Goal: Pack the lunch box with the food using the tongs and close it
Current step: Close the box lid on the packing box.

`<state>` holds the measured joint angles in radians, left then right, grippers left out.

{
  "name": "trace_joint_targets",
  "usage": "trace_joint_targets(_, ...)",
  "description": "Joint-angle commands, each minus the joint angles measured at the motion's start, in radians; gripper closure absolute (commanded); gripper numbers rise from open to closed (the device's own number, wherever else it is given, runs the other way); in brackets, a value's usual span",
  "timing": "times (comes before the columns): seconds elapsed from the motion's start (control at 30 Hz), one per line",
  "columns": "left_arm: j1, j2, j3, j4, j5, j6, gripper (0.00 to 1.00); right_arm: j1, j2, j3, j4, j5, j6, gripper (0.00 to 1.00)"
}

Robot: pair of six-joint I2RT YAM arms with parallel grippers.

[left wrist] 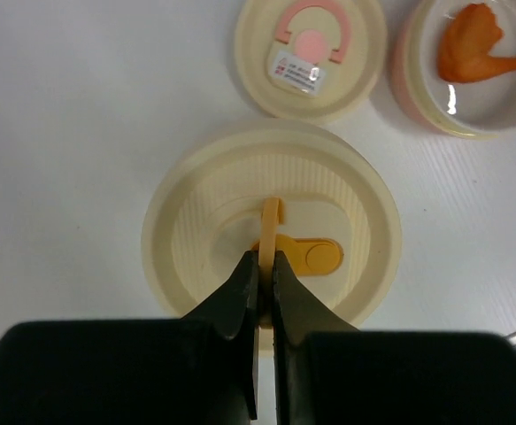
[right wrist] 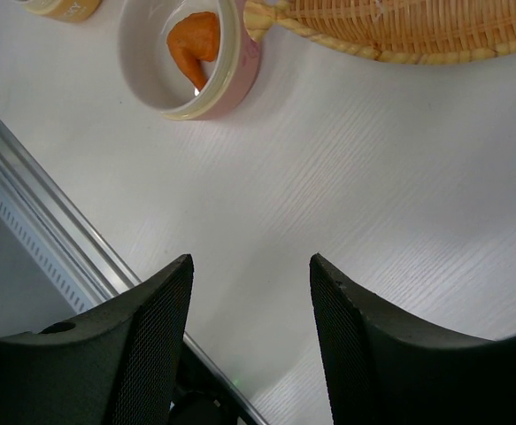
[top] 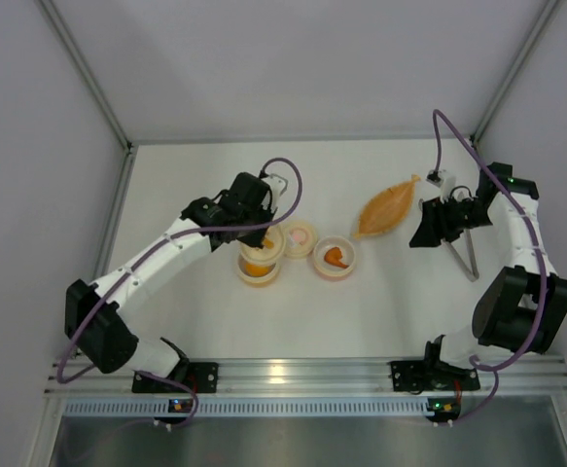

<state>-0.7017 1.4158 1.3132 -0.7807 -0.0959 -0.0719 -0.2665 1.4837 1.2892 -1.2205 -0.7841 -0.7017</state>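
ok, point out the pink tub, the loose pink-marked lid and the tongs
pink tub (right wrist: 247, 66): right wrist view, outer wall.
pink-marked lid (left wrist: 309, 44): left wrist view, centre mark.
tongs (top: 473, 270): top view, near joined end.

The setting is a robotics lab test cell. A bare white laminate tabletop (top: 380, 311) is boxed in by plain pale grey panel walls (top: 293, 58) framed with slim silver metal struts (top: 84, 73). A white-and-black jointed left robot arm (top: 157, 258) and its matching right robot arm (top: 521, 243), both trailing purple cables (top: 288, 170), are bolted to a ribbed aluminium rail (top: 302, 372) along the near edge.
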Motion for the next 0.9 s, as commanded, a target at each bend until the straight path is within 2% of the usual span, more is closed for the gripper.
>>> trace_joint_targets(0.0,0.071,0.043,0.032,-0.028,-0.013,-0.196,1.0,-0.007,-0.045,-0.007,0.012,-0.038,0.002,0.45)
trace_joint_targets(0.1,0.11,0.081,0.041,-0.005,-0.059,-0.293,1.0,-0.007,-0.043,-0.011,0.016,-0.037,0.005,0.45)
trace_joint_targets(0.27,0.11,0.095,-0.047,0.047,-0.11,-0.394,1.0,-0.007,-0.04,-0.014,0.018,-0.032,0.007,0.45)
trace_joint_targets(0.47,0.11,0.121,-0.074,0.04,-0.162,-0.497,1.0,-0.008,-0.043,-0.028,0.029,-0.015,0.013,0.45)
trace_joint_targets(0.87,0.11,0.192,-0.037,0.001,-0.114,-0.562,1.0,-0.008,-0.048,-0.048,0.041,-0.011,0.019,0.46)
